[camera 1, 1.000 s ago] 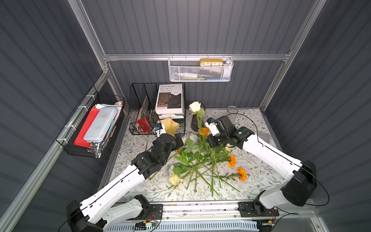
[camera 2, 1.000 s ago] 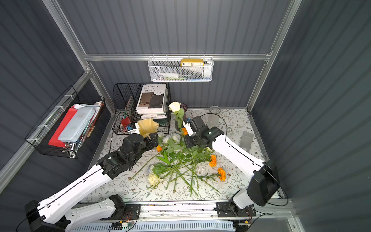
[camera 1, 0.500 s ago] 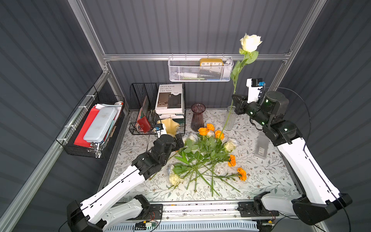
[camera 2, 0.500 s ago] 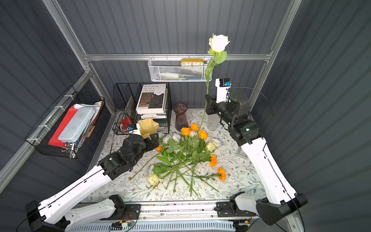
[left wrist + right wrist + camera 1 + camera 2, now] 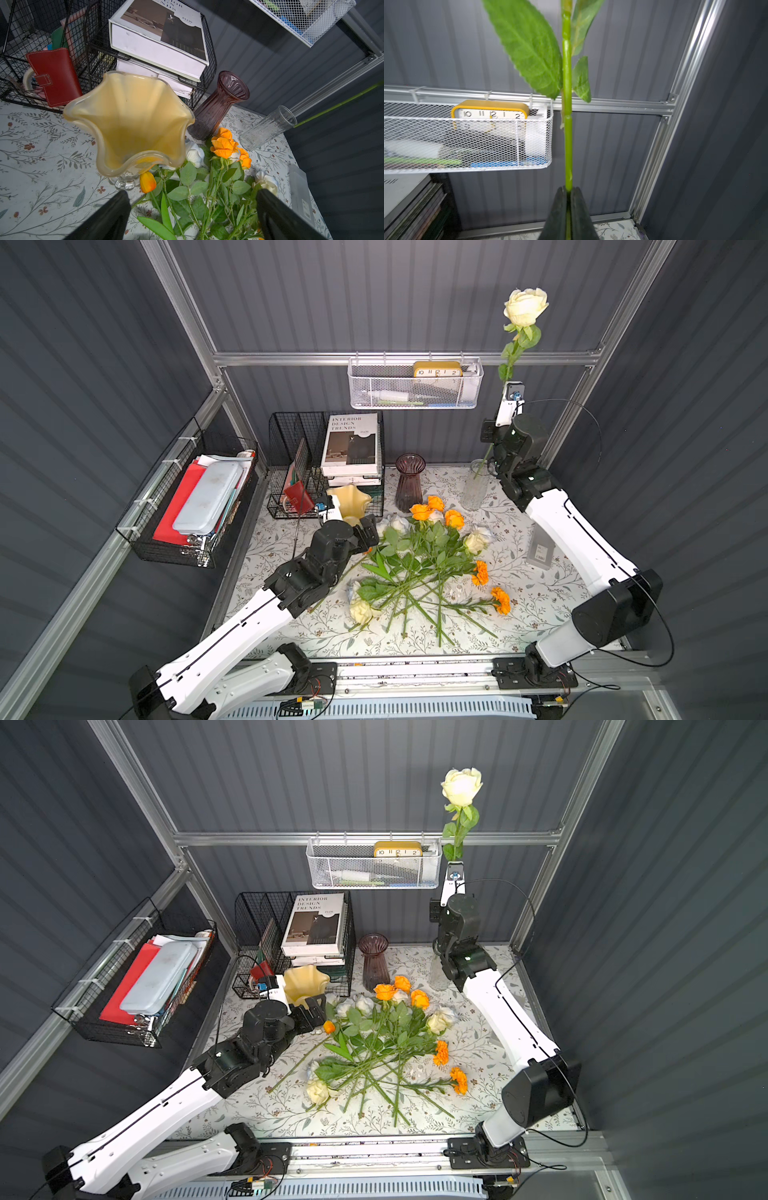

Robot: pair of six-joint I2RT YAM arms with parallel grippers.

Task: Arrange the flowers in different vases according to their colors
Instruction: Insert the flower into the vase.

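Note:
My right gripper (image 5: 487, 434) (image 5: 568, 189) is shut on the green stem (image 5: 568, 135) of a cream rose (image 5: 525, 306) (image 5: 461, 788). It holds the rose upright at the back right, and the stem's lower end reaches the mouth of the clear vase (image 5: 473, 489) (image 5: 268, 127). The dark purple vase (image 5: 409, 483) and the creamy-yellow vase (image 5: 349, 499) (image 5: 128, 116) stand empty. The other flowers (image 5: 415, 560) lie piled on the cloth. My left gripper (image 5: 370, 531) (image 5: 191, 195) hangs open over the pile's left edge, beside the yellow vase, holding nothing.
A frosted plastic box (image 5: 540, 549) lies to the right of the pile, by my right forearm. A black wire rack with books (image 5: 328, 456) stands behind the yellow vase. A white mesh basket with a clock (image 5: 415, 385) hangs on the back wall, and a black basket (image 5: 195, 497) on the left wall.
My right arm has lifted the cream rose from the middle of the table up to the back right and stood it upright over the clear vase. The left arm has stayed put.

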